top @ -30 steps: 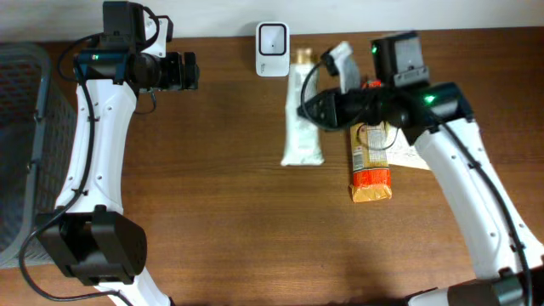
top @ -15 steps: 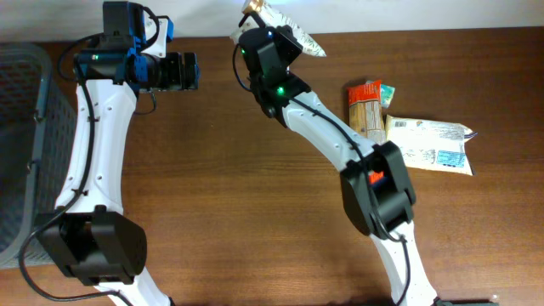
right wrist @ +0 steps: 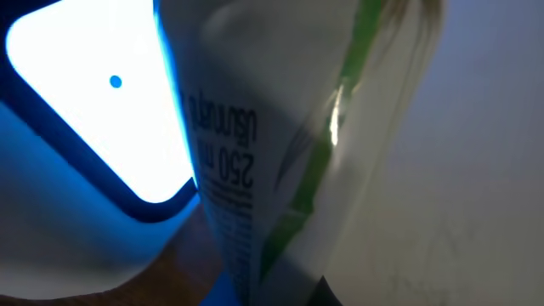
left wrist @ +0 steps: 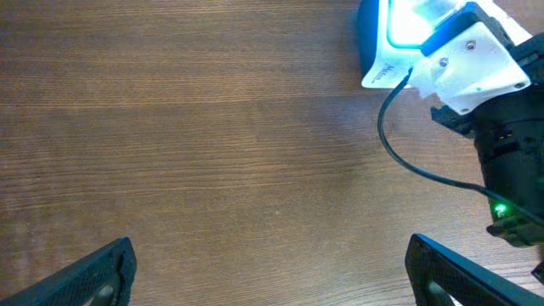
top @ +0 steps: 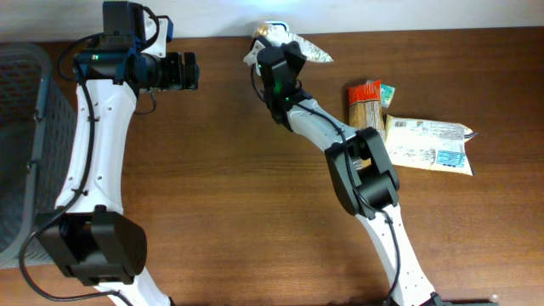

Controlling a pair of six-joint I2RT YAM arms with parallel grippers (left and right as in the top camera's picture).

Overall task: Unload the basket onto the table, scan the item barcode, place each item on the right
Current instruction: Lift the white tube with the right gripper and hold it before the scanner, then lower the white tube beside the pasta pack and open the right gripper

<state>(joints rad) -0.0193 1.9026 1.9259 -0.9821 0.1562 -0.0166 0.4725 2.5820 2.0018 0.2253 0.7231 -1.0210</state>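
Basket, overhead: grey mesh basket (top: 19, 127) at the left edge of the table (top: 212, 212), partly cut off by the frame; what it holds cannot be told.
Count, overhead: two arms, one basket, one scanner, one tube, one orange packet, one white pack.
Tube, overhead: tube (top: 309, 53) is lifted at the table's far edge. Its crimped end points right and its other end is over the scanner (top: 269, 28), seen only as a pale glow.
Right gripper, overhead: right gripper (top: 285, 49) is clamped tight on the tube, with its fingers mostly hidden by the wrist.
Left gripper, overhead: left gripper (top: 189, 70) has its fingers spread wide with nothing between them, well apart from the tube.
Packets, overhead: orange packet (top: 367, 106) and white pack (top: 429, 144) lie just beside each other on the table, right of the tube and the orange one partly under the right arm.
Left gripper, left wrist: left gripper (left wrist: 280, 276) has its fingertips (left wrist: 98, 272) in the bottom corners, fully apart, over bare wood.
Scanner, left wrist: scanner (left wrist: 387, 38) is lit blue-white at top right, with the right arm's white wrist housing (left wrist: 472, 59) against it and a black cable (left wrist: 399, 144) curving below; the tube cannot be made out.
Tube, right wrist: tube (right wrist: 280, 153) fills the middle, white with a green stripe and turned print reading 250 ml, just in front of the scanner window.
Scanner, right wrist: scanner (right wrist: 76, 110) has a bright window with a blue dot and a blue rim, at left.
Fingers, right wrist: cannot be made out at this close range.
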